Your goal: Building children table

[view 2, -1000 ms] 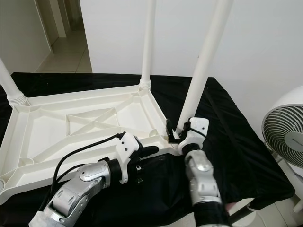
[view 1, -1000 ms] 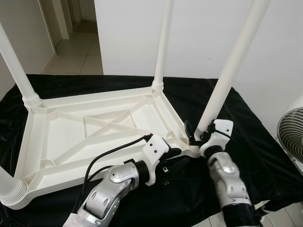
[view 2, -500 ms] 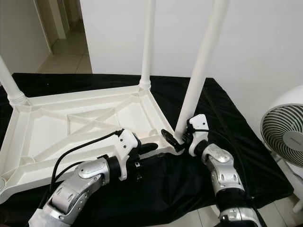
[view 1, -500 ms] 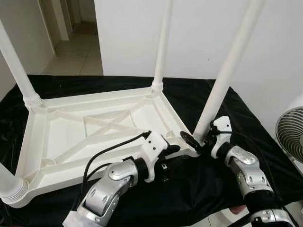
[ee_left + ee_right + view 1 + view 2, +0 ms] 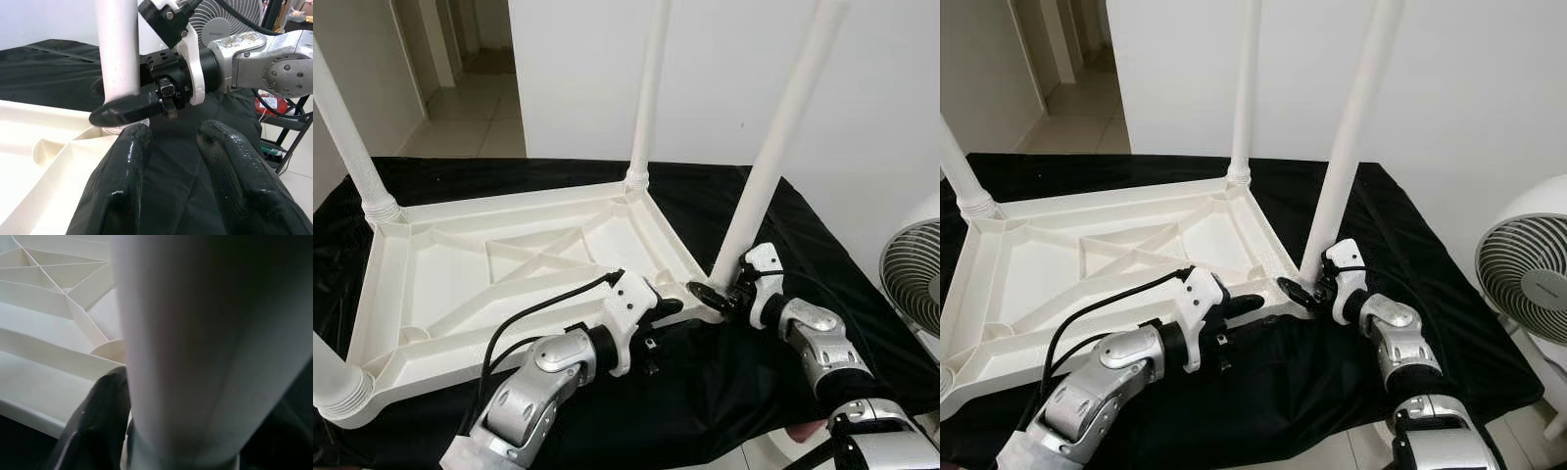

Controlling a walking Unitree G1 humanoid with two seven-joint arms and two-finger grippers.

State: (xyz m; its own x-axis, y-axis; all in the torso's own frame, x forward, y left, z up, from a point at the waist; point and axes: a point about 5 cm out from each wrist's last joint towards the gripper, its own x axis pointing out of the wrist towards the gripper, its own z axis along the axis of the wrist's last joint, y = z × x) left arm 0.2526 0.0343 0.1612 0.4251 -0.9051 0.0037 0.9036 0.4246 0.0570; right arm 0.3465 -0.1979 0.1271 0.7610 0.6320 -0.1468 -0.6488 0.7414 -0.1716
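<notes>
Now my right gripper (image 5: 713, 293) reaches in from the side, low on the near leg (image 5: 766, 166), where a second ago my forearm stood almost upright under it. The wrist has rolled over, and the leg leans a little less than it did. I read that as a turn just given to seat the leg in its corner socket, though I cannot see whether it is fully home.

The fingers of that gripper straddle the leg's base; one fingertip (image 5: 122, 110) lies along the leg just above the tabletop (image 5: 460, 284) rim, and in the right wrist view the leg (image 5: 205, 347) runs close between them. So the hand is closed around the leg, pinching it.

My left gripper (image 5: 658, 315) rests at the tabletop's near rim, just beside that same corner, with its fingers (image 5: 117, 191) spread apart and holding nothing. It has barely shifted.

The tabletop lies upside down on the black cloth (image 5: 822, 274), ribs showing. The far leg (image 5: 649, 88) and the left leg (image 5: 347, 137) stand upright in their sockets, and a fourth leg's base (image 5: 335, 387) sits at the near left corner. A fan (image 5: 1528, 279) stands off to my right.

With all four legs in, what seems left is tightening this one and flipping the table.
</notes>
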